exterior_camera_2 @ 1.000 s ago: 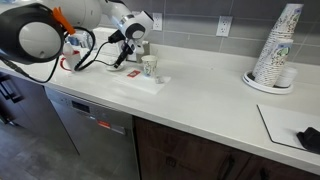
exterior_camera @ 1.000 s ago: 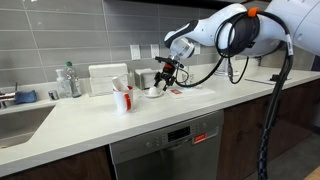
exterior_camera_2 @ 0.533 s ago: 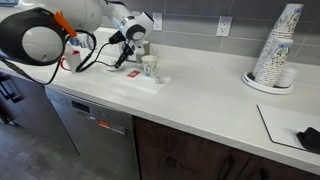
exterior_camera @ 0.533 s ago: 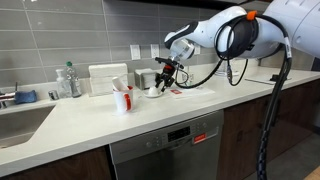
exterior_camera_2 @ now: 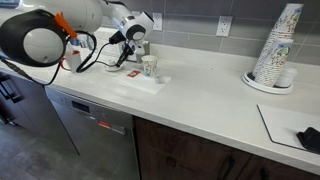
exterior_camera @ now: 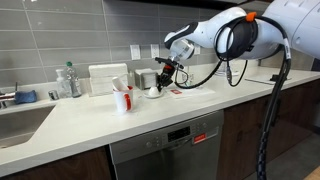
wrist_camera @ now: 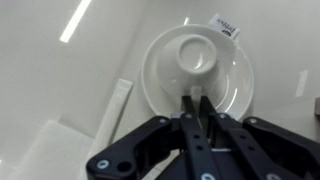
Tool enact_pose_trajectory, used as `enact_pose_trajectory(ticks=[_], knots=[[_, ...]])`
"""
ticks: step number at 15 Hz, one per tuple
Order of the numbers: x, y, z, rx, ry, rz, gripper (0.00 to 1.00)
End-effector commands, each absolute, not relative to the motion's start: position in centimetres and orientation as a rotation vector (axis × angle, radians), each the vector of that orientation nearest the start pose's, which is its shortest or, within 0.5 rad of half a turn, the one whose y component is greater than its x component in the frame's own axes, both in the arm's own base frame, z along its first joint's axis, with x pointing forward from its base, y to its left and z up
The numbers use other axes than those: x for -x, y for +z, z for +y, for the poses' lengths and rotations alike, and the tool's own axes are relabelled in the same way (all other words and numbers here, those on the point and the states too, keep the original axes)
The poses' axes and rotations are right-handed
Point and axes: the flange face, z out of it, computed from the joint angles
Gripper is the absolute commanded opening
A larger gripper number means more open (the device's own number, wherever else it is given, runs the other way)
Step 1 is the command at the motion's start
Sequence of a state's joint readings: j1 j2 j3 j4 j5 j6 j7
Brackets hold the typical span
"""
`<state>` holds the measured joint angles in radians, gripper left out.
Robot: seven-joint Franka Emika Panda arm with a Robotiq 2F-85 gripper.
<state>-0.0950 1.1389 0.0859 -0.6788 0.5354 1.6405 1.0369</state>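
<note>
On the table (wrist_camera: 40, 90), right under your tool (wrist_camera: 195, 97), sat a white saucer (wrist_camera: 160, 85) with a small cup (wrist_camera: 197, 55) at its middle. Your tool's fingers were pressed together over the saucer's 6 o'clock edge, with a small white piece visible between them; I could not tell whether they touched the saucer. A small packet (wrist_camera: 226, 25) lay at the saucer's 1 o'clock, and a white stick (wrist_camera: 115, 105) lay at its 8 o'clock. In an exterior view, a paper cup (exterior_camera_2: 149, 67) stood nearby.

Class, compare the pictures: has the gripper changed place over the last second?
No. The gripper stays over the white saucer, below the wall socket; only its jaws have shut.
</note>
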Motion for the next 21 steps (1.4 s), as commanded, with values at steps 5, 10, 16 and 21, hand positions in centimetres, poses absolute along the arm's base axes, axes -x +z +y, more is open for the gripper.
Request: enact_pose_trajectory(ticks=[5, 10, 16, 21], knots=[[-79.0, 28.5, 0.1, 2.175, 0.573, 1.427, 0.08], [-78.7, 31.0, -0.7, 2.238, 0.523, 1.247, 0.08], [-77.0, 33.7, -2.4, 2.303, 0.563, 0.943, 0.08], [-76.9, 34.5, -2.7, 2.355, 0.534, 0.870, 0.11]])
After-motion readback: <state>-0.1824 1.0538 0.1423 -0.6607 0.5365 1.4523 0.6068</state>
